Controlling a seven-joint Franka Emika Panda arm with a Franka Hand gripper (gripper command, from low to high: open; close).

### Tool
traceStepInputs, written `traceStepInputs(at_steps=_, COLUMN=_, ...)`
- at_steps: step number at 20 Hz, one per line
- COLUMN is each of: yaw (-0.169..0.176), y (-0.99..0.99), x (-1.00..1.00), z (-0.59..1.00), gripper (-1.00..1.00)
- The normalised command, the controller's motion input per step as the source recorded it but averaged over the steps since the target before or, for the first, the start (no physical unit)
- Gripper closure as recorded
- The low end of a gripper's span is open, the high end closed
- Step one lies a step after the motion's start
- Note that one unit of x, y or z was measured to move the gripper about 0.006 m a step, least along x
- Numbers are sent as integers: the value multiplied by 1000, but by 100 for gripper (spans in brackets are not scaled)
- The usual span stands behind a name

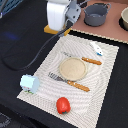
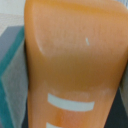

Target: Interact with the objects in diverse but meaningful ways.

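Here the fingers (image 1: 56, 31) grip the golden-yellow bread loaf (image 2: 75, 55)

- My gripper's (image 1: 56, 31) fingers grip the bread loaf.
- The bread loaf (image 2: 75, 65) fills my wrist view, blurred and cut off at the edges.
- A bowl (image 1: 124, 18) is cropped by the exterior view's right edge.

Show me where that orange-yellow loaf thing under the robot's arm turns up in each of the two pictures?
Exterior view: the bread loaf peeks out beneath the white gripper, near the placemat's far corner.
Wrist view: the bread loaf fills nearly the whole picture, very close.
Shared landmark: only the loaf's own orange-yellow surface; the placemat is not clearly recognisable in the wrist view.
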Motion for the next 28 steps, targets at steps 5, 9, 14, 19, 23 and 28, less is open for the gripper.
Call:
traceStepInputs(at_steps=5, yaw=0, y=-265, x=-407, z=-727, gripper=100)
traceStepInputs(at_steps=9, yaw=0, y=-1, x=-376, z=-736, gripper=100)
traceStepInputs(at_steps=14, yaw=0, y=-9, x=-191, z=-610, gripper=100)
traceStepInputs(at_steps=19, yaw=0, y=0, x=0, z=-445, gripper=100)
traceStepInputs(at_steps=23, yaw=0, y=0, x=-151, z=-330, gripper=-100)
traceStepInputs(at_steps=28, yaw=0, y=0, x=-230, z=209, gripper=-100)
